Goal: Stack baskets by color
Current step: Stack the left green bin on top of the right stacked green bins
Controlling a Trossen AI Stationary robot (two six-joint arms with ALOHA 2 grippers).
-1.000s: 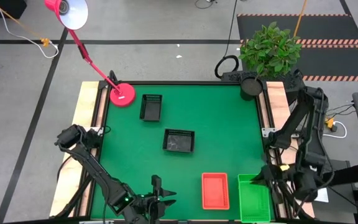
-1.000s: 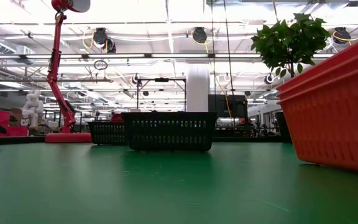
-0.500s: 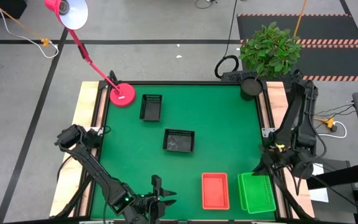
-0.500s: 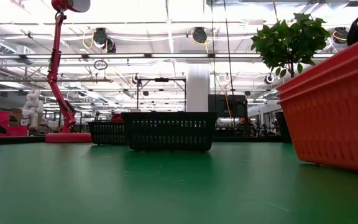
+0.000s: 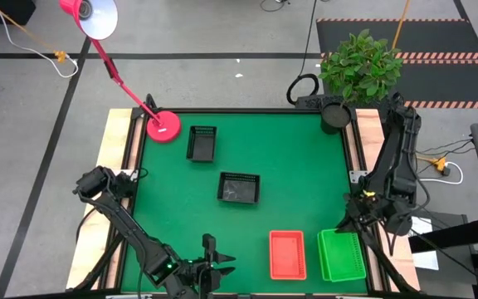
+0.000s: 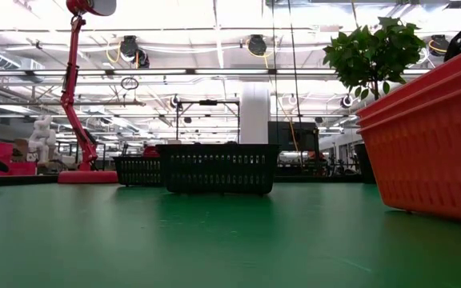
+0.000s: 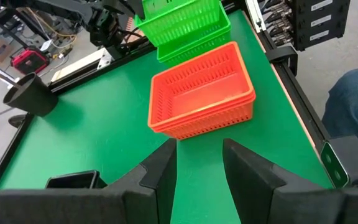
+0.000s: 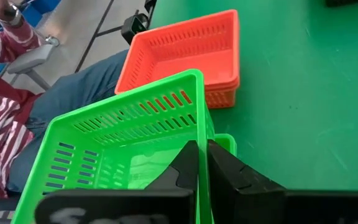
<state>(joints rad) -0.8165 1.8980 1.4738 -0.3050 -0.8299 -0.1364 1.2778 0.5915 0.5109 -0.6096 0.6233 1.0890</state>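
Two black baskets stand apart on the green table, one (image 5: 202, 143) at the far left and one (image 5: 239, 188) near the middle. Nested red baskets (image 5: 287, 254) (image 7: 201, 93) stand near the front edge. Right of them my right gripper (image 5: 351, 223) is shut on a green basket (image 5: 342, 256) (image 8: 123, 143), which sits tilted over another green basket (image 7: 197, 45) on the table. Whether it rests in that one, I cannot tell. My left gripper (image 5: 214, 264) (image 7: 199, 146) stands open at the near edge, pointing at the red baskets and touching nothing. My right gripper pinches the green basket's mesh side wall at its rim (image 8: 199, 127), one finger inside the basket and one outside. The fingers slant down from the table's right side. The basket is tilted, above the green basket's corner (image 8: 226, 142) below it.
A pink lamp base (image 5: 163, 126) and a potted plant (image 5: 359, 62) stand at the far corners. A seated person (image 8: 17, 106) is just beyond the table's near edge, next to the green baskets. Bare green mat (image 5: 305, 166) lies between the black baskets and the right edge.
My right gripper has come down and drawn back a little toward the far edge with the green basket. The basket has sunk from above the table's near right corner onto or just over the green basket there, and now sits tilted.
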